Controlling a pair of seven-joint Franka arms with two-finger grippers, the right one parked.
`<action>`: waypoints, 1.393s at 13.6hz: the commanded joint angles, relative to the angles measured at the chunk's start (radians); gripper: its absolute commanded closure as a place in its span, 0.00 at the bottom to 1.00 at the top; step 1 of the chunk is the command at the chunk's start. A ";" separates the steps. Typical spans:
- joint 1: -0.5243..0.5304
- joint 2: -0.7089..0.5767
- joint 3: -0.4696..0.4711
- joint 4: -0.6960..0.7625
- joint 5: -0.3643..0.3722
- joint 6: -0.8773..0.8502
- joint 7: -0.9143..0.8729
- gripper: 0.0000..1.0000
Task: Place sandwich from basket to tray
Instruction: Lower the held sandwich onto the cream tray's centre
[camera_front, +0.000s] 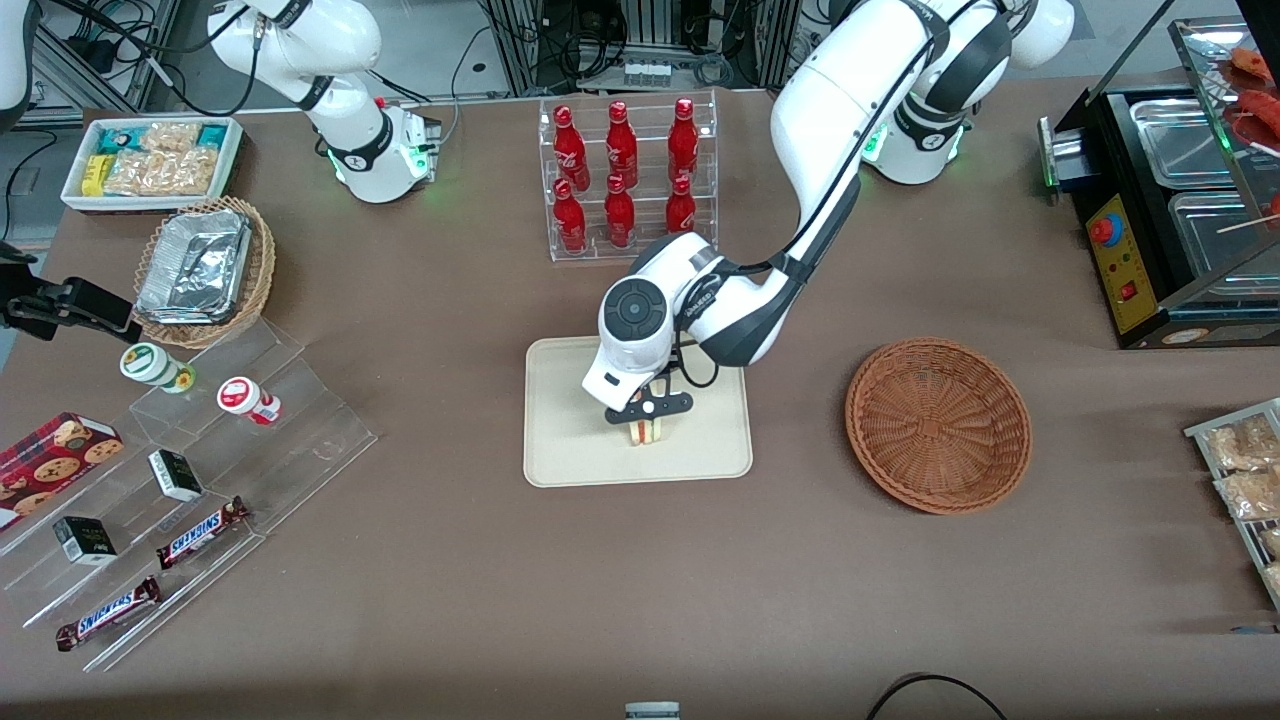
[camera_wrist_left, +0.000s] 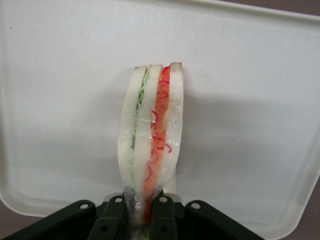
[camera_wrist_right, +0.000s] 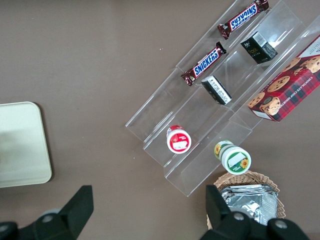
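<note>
We've got the gripper (camera_front: 648, 418) clamped on the sandwich (camera_wrist_left: 151, 135), holding it over the middle of the tray (camera_front: 560, 450), filling edge facing up. It looks light, soft and wrapped in slick film, so it'll squash if we pinch hard. Gripping across the flat bread faces near one corner, like now, seems right. The basket (camera_front: 938, 424) sits empty toward the working arm's end of the table. The bottle rack (camera_front: 628, 178) is well apart, nothing's blocking the drop.
</note>
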 joint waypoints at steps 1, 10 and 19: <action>-0.008 0.021 0.005 0.034 0.014 0.015 -0.038 0.64; -0.008 -0.015 0.004 0.025 0.037 0.009 -0.037 0.00; 0.006 -0.143 0.023 0.036 0.036 -0.141 -0.035 0.00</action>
